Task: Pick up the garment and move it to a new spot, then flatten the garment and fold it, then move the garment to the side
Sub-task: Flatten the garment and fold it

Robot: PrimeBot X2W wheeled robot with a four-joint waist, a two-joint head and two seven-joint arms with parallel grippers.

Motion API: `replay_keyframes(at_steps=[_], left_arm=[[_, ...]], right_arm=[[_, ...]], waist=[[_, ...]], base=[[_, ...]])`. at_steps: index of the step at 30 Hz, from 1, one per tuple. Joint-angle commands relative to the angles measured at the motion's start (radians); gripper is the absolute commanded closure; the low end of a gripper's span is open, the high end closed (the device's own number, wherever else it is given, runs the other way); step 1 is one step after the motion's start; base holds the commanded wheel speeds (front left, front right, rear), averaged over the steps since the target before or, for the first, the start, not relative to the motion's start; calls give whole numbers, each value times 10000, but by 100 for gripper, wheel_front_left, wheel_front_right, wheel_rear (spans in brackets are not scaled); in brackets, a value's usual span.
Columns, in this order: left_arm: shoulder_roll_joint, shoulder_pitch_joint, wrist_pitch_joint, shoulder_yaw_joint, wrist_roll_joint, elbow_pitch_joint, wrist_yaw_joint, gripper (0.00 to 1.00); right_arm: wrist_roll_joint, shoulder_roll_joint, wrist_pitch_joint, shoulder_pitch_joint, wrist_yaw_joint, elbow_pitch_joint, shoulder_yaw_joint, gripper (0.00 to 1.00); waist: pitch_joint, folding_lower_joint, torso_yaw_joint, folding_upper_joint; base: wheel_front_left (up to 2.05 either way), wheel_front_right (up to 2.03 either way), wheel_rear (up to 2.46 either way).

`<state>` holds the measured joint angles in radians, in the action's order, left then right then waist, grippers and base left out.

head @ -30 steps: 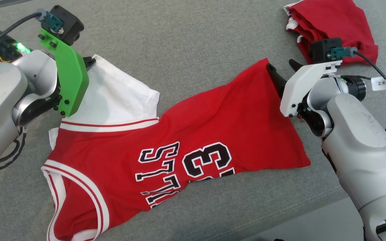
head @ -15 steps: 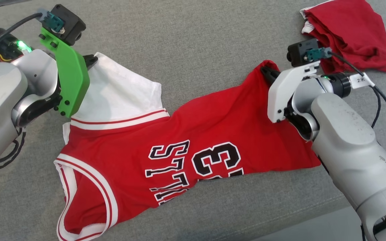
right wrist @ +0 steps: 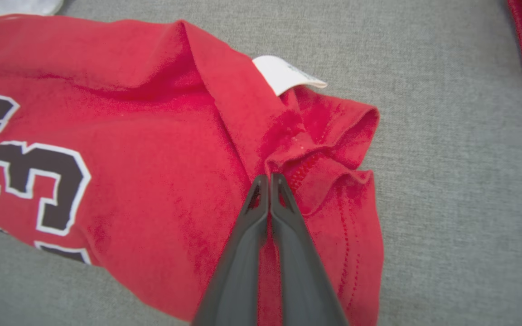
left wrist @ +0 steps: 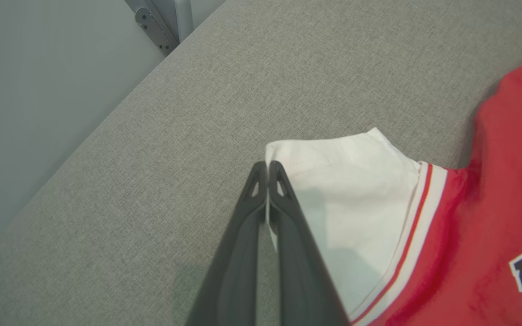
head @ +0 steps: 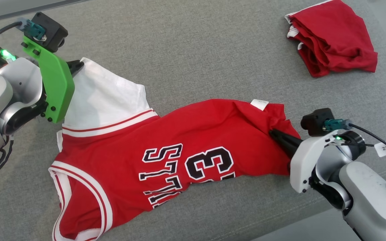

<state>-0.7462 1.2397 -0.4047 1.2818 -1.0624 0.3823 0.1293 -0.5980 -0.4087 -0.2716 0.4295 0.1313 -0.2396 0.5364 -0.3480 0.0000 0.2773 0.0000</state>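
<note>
Two sets of jaws grip the jersey [head: 166, 134]: left jaws closed tight on its white corner, right jaws closed on its crumpled red hem.

The right gripper [right wrist: 268, 177] had its two dark fingers pressed together on a raised fold of the red jersey [right wrist: 152, 136], near the bunched hem, and a white label [right wrist: 286, 74] stuck out just beyond, over the grey fabric surface [right wrist: 447, 158].
</note>
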Motion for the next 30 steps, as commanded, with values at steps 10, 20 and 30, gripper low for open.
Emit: replay_keyframes(at_steps=[10, 20, 30], left_arm=[[-212, 569, 1909, -27, 991, -455, 10, 100], [-420, 1781, 5152, -583, 1699, 386, 8, 100], [-727, 2713, 5812, -651, 780, 829, 8, 100]], right_arm=[[1254, 429, 830, 42, -8, 1722, -1658, 100], [288, -85, 707, 1978, -10, 1419, -2890, 100], [-1520, -1352, 463, 4248, -8, 126, -3029, 100]], waist=[[443, 0, -12, 0], [1943, 0, -678, 0], [3248, 0, -1503, 0]], base=[[0, 0, 0], [0, 0, 0], [0, 0, 0]])
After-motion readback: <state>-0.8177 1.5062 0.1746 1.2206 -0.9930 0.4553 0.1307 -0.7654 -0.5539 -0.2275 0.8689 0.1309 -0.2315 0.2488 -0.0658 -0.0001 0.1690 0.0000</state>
